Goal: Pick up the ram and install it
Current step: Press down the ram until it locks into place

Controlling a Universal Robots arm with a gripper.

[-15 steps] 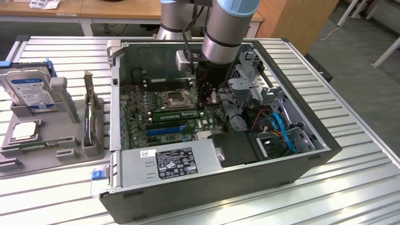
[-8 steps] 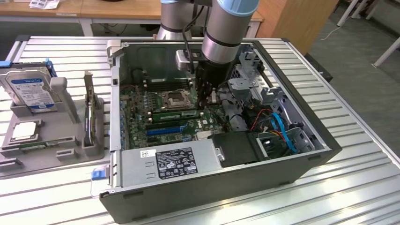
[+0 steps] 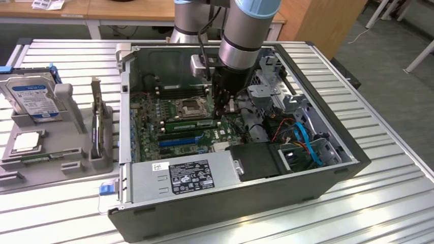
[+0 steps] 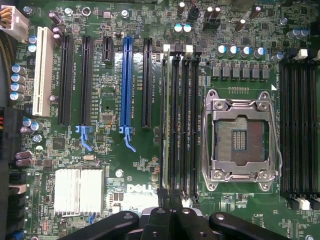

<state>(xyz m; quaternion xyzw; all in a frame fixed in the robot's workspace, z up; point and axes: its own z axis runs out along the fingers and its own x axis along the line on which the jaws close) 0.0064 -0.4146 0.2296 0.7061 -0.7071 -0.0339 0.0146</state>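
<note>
RAM stick [image 3: 191, 123]: long green board, standing on edge in a memory slot beside the CPU socket [image 3: 189, 107], directly under the gripper [image 3: 220, 116] inside the open computer case [image 3: 318, 173]. In the wrist view the stick [image 4: 164, 120] shows as a thin edge running straight out from the fingertips, along the outermost of four black memory slots [image 4: 186, 120] next to the open CPU socket [image 4: 240, 140]. Gripper [image 4: 169, 196]: fingers together, tips at the near end of the stick; whether they pinch it cannot be told. Blue expansion slot [image 4: 126, 85]: to one side of the stick, parallel. Hard drive [image 3: 32, 96]: on a grey fixture [image 3: 68, 157], well apart from the gripper, outside the case.
</note>
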